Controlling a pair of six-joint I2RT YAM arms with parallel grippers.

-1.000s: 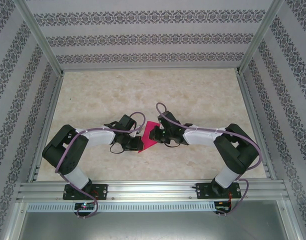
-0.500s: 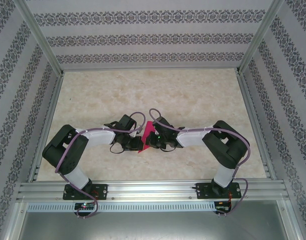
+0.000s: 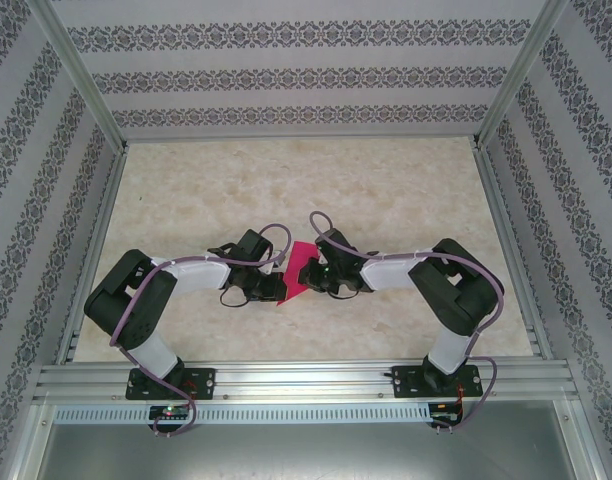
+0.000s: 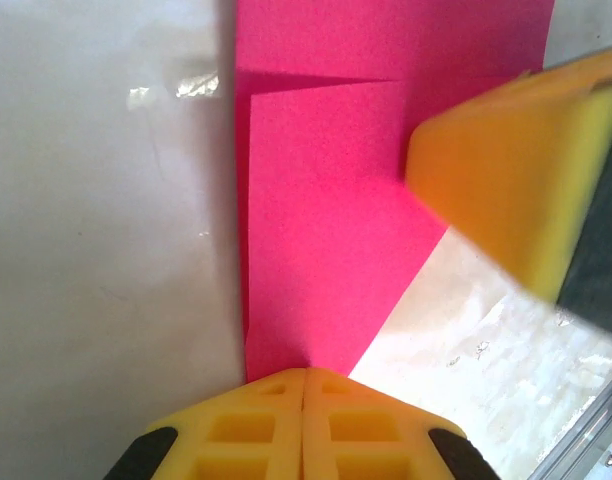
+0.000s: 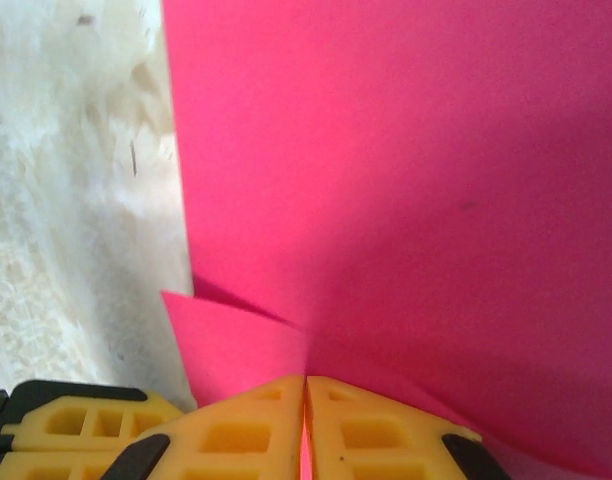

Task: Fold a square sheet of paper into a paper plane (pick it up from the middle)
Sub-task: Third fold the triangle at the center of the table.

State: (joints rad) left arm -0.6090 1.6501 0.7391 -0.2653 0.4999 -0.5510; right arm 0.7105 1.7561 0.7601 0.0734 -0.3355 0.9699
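The square sheet of paper (image 3: 300, 266), magenta-pink and partly folded, lies low over the table between my two grippers. In the left wrist view the paper (image 4: 326, 200) shows a folded flap edge and narrows down to my left gripper (image 4: 304, 372), which is shut with the paper's tip puckered at the seam. My right gripper (image 5: 306, 380) slides nearly shut over the paper (image 5: 406, 150), with pink showing between its pads and a lifted layer rising over a lower flap. From above, the left gripper (image 3: 278, 287) and right gripper (image 3: 314, 278) sit close together.
The marbled table (image 3: 386, 190) stretches away behind the grippers, ringed by an aluminium frame (image 3: 286, 378) and patterned walls. One yellow finger of the right gripper (image 4: 506, 190) hangs close over the paper in the left wrist view.
The right gripper swung left over the paper, then drew back slightly right, so more pink shows again. The left arm has stayed still.
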